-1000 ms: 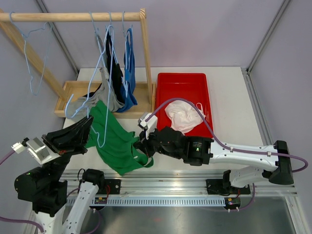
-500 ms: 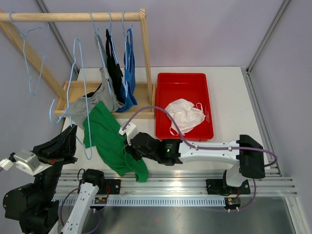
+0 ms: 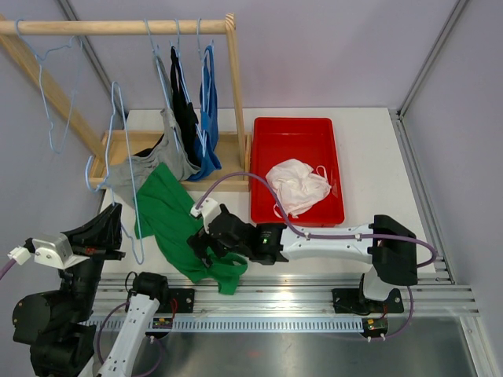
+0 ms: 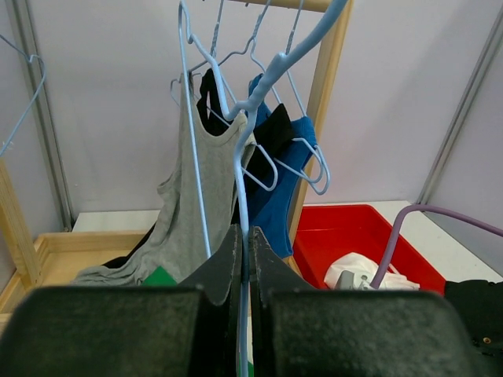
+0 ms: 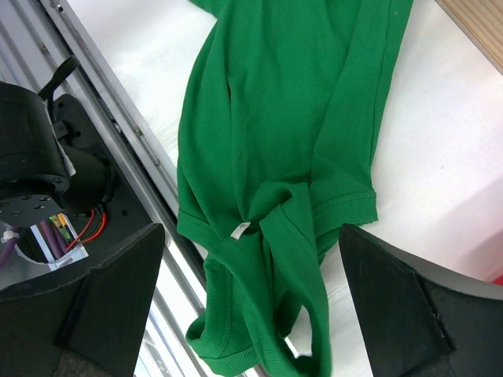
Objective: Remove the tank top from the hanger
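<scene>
One green tank top [image 3: 173,224] lies crumpled on the tabletop [image 3: 361,157], in front of the rack [image 3: 118,27]. Its lower end droops over the near edge.

The left fingers [image 4: 222,271] are pressed together, pinching the wire of one bare blue hanger [image 4: 275,67] and holding it upright at the left of the tank top. The right fingers [image 5: 102,290] are spread wide above the tank top's bunched lower end and grip nothing; in the right wrist view the green cloth shows between them.

Three garments hang on the rack: one grey [image 3: 153,165], sagging onto the wooden base, one black [image 3: 185,102] and one blue [image 3: 208,118]. One more bare hanger [image 3: 45,102] hangs at the rod's left end.

One red tray [image 3: 295,129] stands just right of the rack, with one white garment [image 3: 297,188] in its near half.
</scene>
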`<state>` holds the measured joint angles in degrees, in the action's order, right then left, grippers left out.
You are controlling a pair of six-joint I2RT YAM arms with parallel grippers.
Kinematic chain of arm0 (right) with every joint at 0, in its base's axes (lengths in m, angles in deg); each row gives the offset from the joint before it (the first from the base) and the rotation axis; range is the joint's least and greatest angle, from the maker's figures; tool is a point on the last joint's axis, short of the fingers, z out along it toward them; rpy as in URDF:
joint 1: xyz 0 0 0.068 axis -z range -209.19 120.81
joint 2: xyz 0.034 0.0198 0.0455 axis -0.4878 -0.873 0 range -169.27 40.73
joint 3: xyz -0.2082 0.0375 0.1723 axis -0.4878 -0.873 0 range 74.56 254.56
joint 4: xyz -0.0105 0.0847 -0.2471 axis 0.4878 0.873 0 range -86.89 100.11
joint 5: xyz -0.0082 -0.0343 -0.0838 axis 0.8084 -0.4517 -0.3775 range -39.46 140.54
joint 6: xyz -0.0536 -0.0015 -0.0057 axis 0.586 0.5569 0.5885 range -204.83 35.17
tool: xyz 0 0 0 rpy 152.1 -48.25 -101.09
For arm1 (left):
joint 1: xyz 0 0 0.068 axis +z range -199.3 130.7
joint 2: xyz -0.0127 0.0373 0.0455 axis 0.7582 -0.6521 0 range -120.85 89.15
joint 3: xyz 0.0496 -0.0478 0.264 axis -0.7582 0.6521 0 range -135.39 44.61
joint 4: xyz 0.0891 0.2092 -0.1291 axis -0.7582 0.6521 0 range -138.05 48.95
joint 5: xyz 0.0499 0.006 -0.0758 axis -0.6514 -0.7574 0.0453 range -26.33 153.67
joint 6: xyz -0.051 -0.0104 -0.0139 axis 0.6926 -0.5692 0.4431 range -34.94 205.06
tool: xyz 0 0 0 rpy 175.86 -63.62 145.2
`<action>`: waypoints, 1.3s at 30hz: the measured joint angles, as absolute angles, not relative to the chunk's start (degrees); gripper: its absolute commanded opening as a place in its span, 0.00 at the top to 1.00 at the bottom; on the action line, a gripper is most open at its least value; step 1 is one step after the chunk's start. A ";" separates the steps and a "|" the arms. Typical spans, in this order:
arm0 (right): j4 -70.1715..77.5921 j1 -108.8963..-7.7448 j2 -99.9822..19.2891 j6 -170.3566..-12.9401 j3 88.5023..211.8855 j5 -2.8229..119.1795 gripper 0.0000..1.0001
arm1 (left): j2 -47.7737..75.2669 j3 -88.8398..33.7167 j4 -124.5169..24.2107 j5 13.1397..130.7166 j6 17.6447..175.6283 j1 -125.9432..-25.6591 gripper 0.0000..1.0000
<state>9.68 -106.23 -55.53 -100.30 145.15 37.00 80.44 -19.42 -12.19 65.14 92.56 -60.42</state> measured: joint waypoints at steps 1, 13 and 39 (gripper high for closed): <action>9.57 -106.23 -55.49 -100.30 144.88 36.87 0.01 | 80.44 -19.49 -12.00 64.86 92.56 -60.42 1.00; 9.42 -104.87 -48.69 -100.30 139.53 35.10 0.01 | 75.18 -21.06 -10.25 55.26 92.37 -61.99 1.00; 12.92 -97.31 -18.73 -100.30 123.16 32.89 0.01 | 33.80 -48.43 -14.90 62.28 89.75 -55.74 1.00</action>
<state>12.92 -97.31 -18.73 -100.30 123.16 32.89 33.80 -48.43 -14.90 62.28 89.75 -55.74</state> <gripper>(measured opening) 0.993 0.015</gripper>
